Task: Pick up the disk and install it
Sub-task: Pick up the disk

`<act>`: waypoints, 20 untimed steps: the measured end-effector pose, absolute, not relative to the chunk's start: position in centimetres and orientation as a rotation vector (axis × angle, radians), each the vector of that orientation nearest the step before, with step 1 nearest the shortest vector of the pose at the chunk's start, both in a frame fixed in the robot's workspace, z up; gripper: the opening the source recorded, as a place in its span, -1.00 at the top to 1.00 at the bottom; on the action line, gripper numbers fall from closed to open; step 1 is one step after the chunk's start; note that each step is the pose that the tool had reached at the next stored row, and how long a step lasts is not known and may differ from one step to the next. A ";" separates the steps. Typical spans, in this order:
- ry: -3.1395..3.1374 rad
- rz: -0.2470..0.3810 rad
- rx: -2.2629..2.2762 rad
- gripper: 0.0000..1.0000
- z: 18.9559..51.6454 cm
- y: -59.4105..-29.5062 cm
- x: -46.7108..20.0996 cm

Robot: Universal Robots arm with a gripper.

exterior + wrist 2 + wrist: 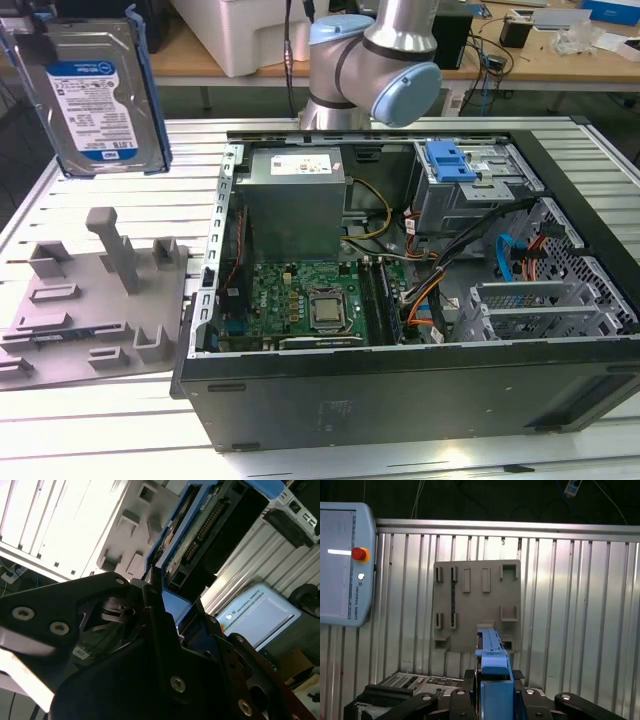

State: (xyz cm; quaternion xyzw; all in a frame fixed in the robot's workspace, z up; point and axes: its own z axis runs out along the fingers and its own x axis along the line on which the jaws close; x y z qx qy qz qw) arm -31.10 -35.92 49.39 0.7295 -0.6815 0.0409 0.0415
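- Exterior view: flat silver, blue-railed disk (98,95) aloft, apart from the open black computer case (400,395)
- Second wrist view: black gripper (160,586) clamped on the disk's edge
- First wrist view: grey moulded plate (475,595) straight beyond the gripper's tips

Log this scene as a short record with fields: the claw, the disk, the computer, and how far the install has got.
claw: shut on the disk by its blue-railed edge
disk: held in the air at the exterior view's left, label toward that camera
holder plate: grey, on the slatted table beside the case
computer case: open, on its side, motherboard exposed
drive cage: grey, blue bracket on top
install: not done, disk outside the case
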 end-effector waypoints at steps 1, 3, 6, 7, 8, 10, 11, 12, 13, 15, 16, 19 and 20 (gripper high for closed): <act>-2.086 0.125 2.234 0.27 49.4 -36.0 -30.7; -2.087 0.124 2.234 0.27 49.5 -36.2 -29.9; -2.088 0.120 2.237 0.27 49.7 -36.6 -28.6; -2.089 0.119 2.238 0.27 49.7 -36.7 -28.2; -2.089 0.118 2.238 0.27 49.8 -36.8 -27.8; -2.090 0.115 2.240 0.27 49.9 -37.2 -26.7; -2.090 0.115 2.241 0.27 49.9 -37.3 -26.3; -2.090 0.114 2.241 0.27 50.0 -37.5 -25.8; -2.091 0.113 2.242 0.27 50.0 -37.7 -25.1; -2.091 0.112 2.243 0.27 50.2 -38.2 -23.9; -2.092 0.111 2.243 0.27 50.2 -38.4 -23.5; -2.092 0.110 2.244 0.27 50.3 -39.1 -21.8; -2.092 0.109 2.244 0.27 50.4 -39.3 -21.3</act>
